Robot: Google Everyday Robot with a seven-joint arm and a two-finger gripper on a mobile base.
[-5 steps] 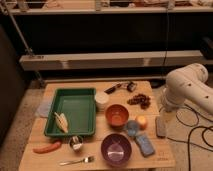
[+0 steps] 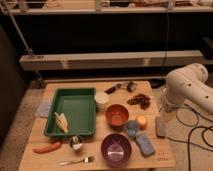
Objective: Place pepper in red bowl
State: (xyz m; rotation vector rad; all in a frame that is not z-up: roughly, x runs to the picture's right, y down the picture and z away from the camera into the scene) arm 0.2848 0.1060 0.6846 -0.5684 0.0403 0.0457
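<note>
The pepper [image 2: 47, 147], long and red-orange, lies on the wooden table near its front left corner, left of a small metal cup [image 2: 76, 143]. The red bowl [image 2: 117, 115] stands mid-table with nothing in it that I can make out. My white arm [image 2: 186, 86] reaches in from the right. The gripper [image 2: 162, 125] hangs at the table's right edge, far right of the pepper and right of the red bowl, open and holding nothing.
A green tray [image 2: 80, 107] with a pale yellow ribbed item [image 2: 61, 121] fills the left half. Around the red bowl are a white cup [image 2: 102, 100], a purple bowl [image 2: 116, 149], an orange ball [image 2: 142, 121], blue sponges [image 2: 145, 145], a fork [image 2: 77, 161] and dark items [image 2: 140, 100].
</note>
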